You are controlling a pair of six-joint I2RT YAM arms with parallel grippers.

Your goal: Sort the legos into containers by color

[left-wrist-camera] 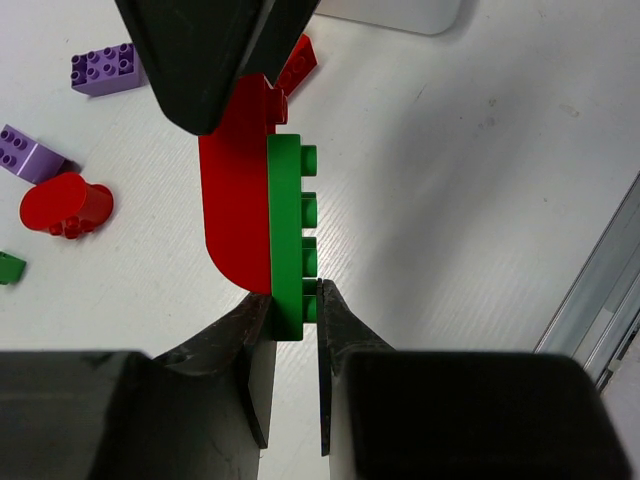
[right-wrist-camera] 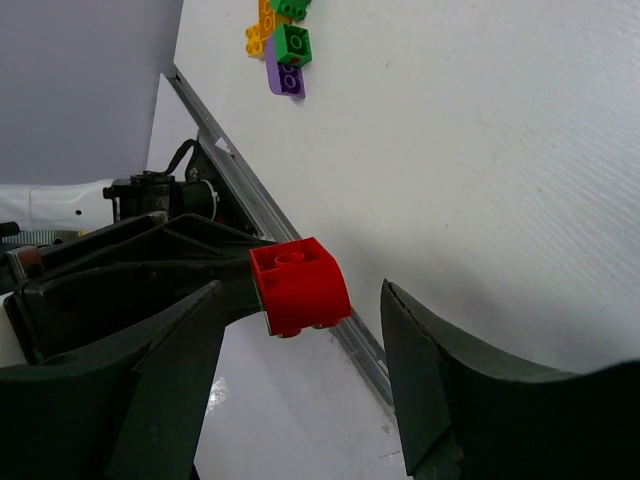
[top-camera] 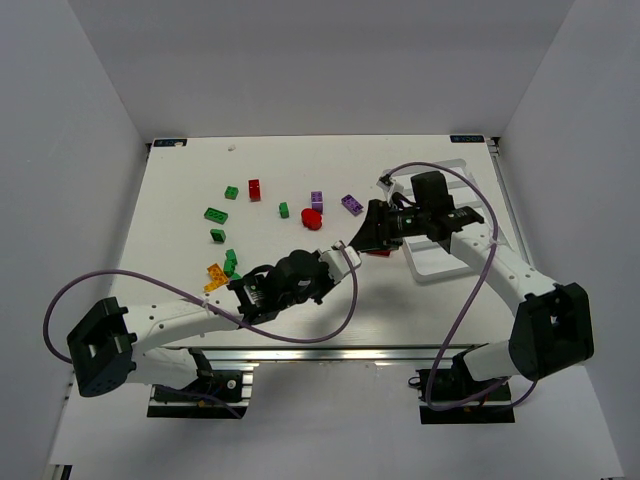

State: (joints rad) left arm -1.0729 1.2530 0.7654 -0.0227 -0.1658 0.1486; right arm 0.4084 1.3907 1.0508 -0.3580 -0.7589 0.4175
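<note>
My left gripper [left-wrist-camera: 295, 320] is clamped on the green brick's [left-wrist-camera: 288, 230] near end, bottom centre of its wrist view. The red piece [left-wrist-camera: 235, 210] stuck to it sits untouched between my right gripper's [right-wrist-camera: 300, 292] wide-open jaws. A skewed squeeze could twist the brick free.

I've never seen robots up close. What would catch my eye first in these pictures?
In the middle, the left claw pinches a green brick stuck to a red rounded piece, while the right claw stands open around that red piece. Loose green, red, purple and orange bricks lie scattered on the left of the table; a white tray sits on the right.
</note>
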